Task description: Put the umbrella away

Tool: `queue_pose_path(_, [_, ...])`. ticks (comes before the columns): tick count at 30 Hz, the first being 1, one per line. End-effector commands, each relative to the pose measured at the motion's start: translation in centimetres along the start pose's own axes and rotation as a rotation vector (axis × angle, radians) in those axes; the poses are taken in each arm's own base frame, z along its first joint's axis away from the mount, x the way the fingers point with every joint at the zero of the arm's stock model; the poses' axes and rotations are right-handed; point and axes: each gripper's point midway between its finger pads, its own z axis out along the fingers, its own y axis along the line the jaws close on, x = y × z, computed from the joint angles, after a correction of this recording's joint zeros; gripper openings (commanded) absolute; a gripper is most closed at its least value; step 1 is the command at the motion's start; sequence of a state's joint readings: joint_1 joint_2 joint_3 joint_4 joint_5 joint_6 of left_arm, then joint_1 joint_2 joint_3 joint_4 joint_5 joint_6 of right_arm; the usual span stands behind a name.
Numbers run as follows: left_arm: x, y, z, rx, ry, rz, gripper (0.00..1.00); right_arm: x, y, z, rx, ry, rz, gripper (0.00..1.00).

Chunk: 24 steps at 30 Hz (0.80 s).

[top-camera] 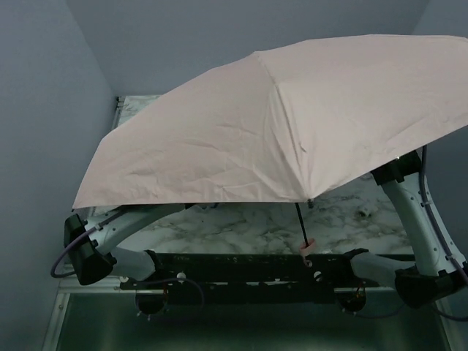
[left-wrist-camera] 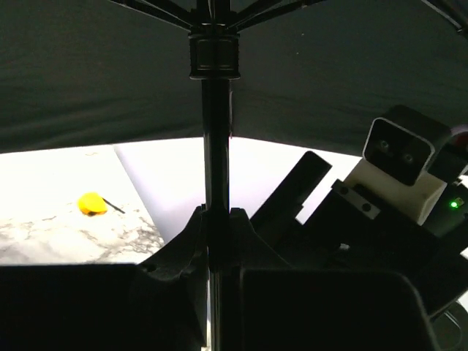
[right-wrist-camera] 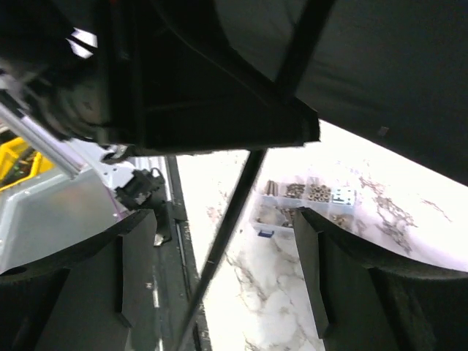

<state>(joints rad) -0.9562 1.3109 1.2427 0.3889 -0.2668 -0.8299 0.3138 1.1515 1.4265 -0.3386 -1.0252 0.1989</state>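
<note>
The umbrella (top-camera: 278,124) stands open, and its pale pink canopy covers most of the table in the top view. Below the canopy its thin dark shaft (top-camera: 300,223) runs down to the small pink handle (top-camera: 308,248). Both grippers are hidden under the canopy there. In the left wrist view my left gripper (left-wrist-camera: 217,219) is shut on the shaft (left-wrist-camera: 216,146), below the runner hub (left-wrist-camera: 214,55). In the right wrist view my right gripper (right-wrist-camera: 227,227) is open. The shaft (right-wrist-camera: 241,190) passes slantwise between its fingers (right-wrist-camera: 311,248), touching neither.
A small yellow object (left-wrist-camera: 91,203) lies on the marble table (top-camera: 241,227). A clear box of metal parts (right-wrist-camera: 307,201) sits beyond the right fingers. The right arm's wrist camera (left-wrist-camera: 402,164) is close beside the left gripper. A black rail (top-camera: 241,274) runs along the near edge.
</note>
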Motion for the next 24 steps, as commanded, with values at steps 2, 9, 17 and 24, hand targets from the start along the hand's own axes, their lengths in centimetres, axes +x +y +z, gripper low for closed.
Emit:
queue_pose_path(2, [-3.2,-0.7,0.2,-0.111,-0.105,0.032,0.0,1.5,-2.8,0.3,0.1,0.072,0.003,0.82])
queue_pose_path(9, [-3.0,-1.5,0.8,-0.132,-0.125,0.088,0.0,1.5,-3.8,1.1,0.12,0.063,0.051,0.62])
queue_pose_path(17, [-2.2,-2.2,2.0,-0.126,-0.123,0.113,0.0,1.3,-5.3,1.9,0.144,0.059,0.091,0.39])
queue_pose_path(24, [-1.9,-4.2,1.2,0.01,-0.11,0.11,0.04,0.2,-3.0,1.5,0.068,0.013,0.129,0.0])
